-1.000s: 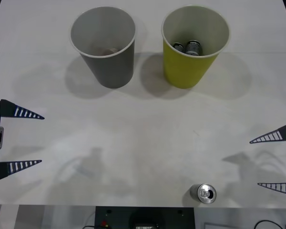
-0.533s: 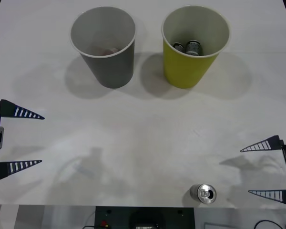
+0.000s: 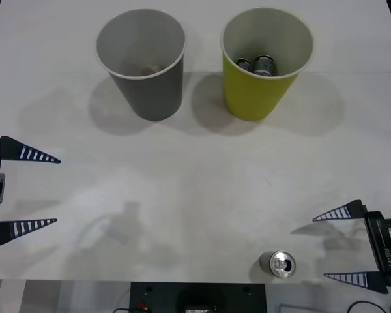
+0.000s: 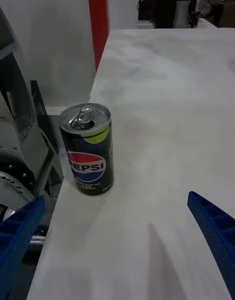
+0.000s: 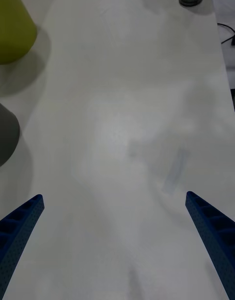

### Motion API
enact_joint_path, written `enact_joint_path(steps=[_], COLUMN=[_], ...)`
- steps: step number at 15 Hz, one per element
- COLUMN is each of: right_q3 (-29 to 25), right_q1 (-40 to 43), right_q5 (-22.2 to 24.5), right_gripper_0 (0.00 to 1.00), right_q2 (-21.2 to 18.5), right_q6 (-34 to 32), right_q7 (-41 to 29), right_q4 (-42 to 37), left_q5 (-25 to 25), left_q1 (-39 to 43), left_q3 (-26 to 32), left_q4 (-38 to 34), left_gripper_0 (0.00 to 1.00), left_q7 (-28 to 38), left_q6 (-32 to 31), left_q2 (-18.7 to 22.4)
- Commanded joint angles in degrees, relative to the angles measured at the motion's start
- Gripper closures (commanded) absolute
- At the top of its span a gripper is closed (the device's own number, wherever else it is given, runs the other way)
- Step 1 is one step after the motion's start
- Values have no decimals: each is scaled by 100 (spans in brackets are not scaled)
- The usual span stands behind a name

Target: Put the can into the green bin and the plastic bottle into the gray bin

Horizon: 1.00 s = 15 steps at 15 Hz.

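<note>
Right tool [image 3: 341,246] has slid over white table [image 3: 195,195] toward can [image 3: 282,264].

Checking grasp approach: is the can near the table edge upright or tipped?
Upright. The can stands on its base on the table, pull-tab top facing up, with the open right gripper beside it, not touching.

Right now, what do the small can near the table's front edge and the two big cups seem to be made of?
The small black-labelled drinks can: metal, likely aluminium, judging by its shiny silver pull-tab top. The yellow-green tapered cup and the dark gray tapered cup: probably matte paper, with a rolled pale rim and pale inside, though thin plastic is possible.
</note>
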Motion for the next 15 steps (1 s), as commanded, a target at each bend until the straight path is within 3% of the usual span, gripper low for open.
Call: enact_joint_path(steps=[1, 5, 15], right_q3=[90, 178, 626], right_q1=[-18, -18, -18], right_q5=[-6, -6, -6], right_gripper_0=[0, 0, 0], right_q2=[222, 679, 1048], right_q6=[6, 6, 410], right_q7=[43, 87, 281], right_q4=[128, 269, 286], left_q5=[0, 0, 0], left_q1=[0, 0, 0], left_q3=[0, 0, 0], left_q4=[0, 0, 0], left_gripper_0=[0, 0, 0], left_q7=[0, 0, 0], left_q6=[0, 0, 0], left_q2=[0, 0, 0])
